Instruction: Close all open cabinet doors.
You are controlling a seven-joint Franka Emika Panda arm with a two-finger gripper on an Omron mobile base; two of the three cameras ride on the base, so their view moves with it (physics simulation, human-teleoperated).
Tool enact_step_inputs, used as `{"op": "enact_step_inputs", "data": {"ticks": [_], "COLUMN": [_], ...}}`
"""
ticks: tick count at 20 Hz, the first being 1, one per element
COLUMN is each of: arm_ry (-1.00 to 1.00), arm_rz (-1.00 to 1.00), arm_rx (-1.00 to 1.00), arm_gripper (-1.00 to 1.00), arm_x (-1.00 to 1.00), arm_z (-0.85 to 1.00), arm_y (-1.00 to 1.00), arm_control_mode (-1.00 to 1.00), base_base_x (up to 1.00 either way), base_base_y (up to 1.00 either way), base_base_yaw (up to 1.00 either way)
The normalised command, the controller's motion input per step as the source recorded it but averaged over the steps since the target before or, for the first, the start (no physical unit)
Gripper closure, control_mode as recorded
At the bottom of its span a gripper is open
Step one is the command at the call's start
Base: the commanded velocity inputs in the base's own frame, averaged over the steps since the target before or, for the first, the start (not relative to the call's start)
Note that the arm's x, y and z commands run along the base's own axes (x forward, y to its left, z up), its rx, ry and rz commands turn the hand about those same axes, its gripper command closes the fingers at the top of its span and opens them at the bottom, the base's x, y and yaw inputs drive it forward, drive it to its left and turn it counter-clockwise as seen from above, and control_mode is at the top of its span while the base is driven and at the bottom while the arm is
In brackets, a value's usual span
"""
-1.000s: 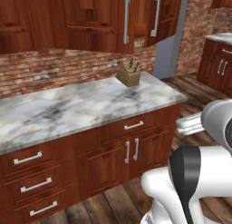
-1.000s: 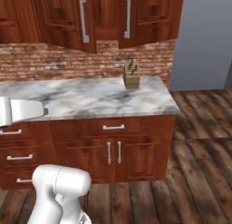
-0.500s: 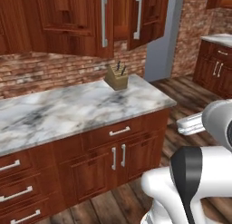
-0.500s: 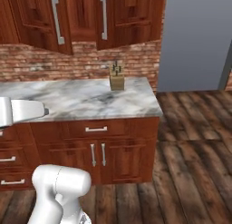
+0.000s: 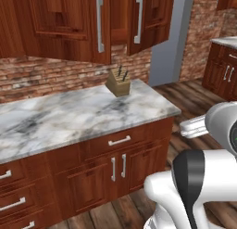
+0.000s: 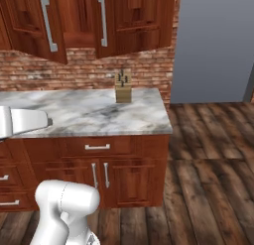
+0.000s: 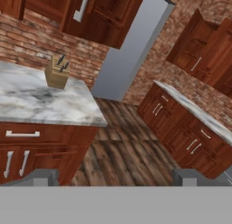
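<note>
Two tall reddish-brown cabinet doors hang above the marble counter (image 5: 60, 117), each with a long grey bar handle. The left door (image 5: 83, 26) and the right door (image 5: 150, 17) both stand swung out from the cabinet, with dark interior showing between them. The right base view shows the same doors, left door (image 6: 30, 26) and right door (image 6: 134, 21). In the hand view one of these doors (image 7: 97, 12) is at the top. My gripper (image 7: 113, 178) is open with nothing between its fingertips (image 7: 41, 177), well away from the doors and low beside the counter.
A wooden knife block (image 5: 119, 82) stands at the back of the counter near its right end. A tall grey panel (image 6: 213, 45) rises right of the counter. More base cabinets (image 7: 181, 123) and wall cabinets (image 7: 201, 53) line the right wall across the wooden floor (image 6: 208, 159).
The whole picture has shifted left in both base views, so the camera has moved with the base. The doors stand as before and the gripper stays open.
</note>
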Motion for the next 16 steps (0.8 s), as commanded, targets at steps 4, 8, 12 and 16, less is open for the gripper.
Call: {"op": "enact_step_inputs", "data": {"ticks": [4,8,12,16], "arm_ry": [0.00,0.00,0.00,0.00], "arm_rz": [0.00,0.00,0.00,0.00], "arm_rx": [0.00,0.00,0.00,0.00], "arm_gripper": [-1.00,-1.00,-1.00,-1.00], "arm_x": [0.00,0.00,0.00,0.00], "arm_z": [0.00,0.00,0.00,0.00], "arm_y": [0.00,0.00,0.00,0.00], "arm_control_mode": [1.00,1.00,1.00,1.00], "base_base_x": [0.53,0.60,0.51,0.32], "base_base_y": [-0.12,0.00,-0.01,-0.26], "base_base_yaw": [0.12,0.11,0.12,0.17]}}
